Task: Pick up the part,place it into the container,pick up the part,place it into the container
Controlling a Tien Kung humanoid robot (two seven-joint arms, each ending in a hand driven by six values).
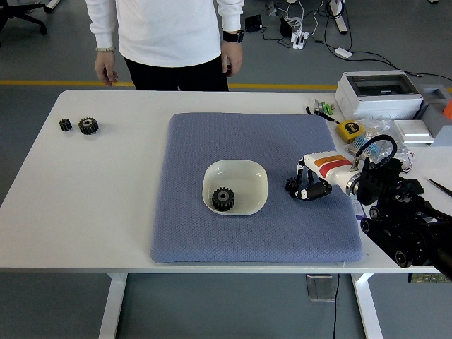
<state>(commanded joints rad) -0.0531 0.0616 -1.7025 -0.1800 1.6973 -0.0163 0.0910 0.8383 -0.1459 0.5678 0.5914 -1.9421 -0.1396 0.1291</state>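
Gear (292, 186) number two lies on the blue mat (212, 141), just right of the cream bowl (251, 171), which already holds one gear (223, 198). The right robot hand (308, 185) is on the small part's right side, fingers curled down around it and apparently closing on it, though a firm pinch cannot be confirmed. The bowl sits to the hand's left, so the carry should run leftward. Two spare gears (80, 126) rest far left on the counter (85, 191). A person (166, 35) stands behind, hands idle.
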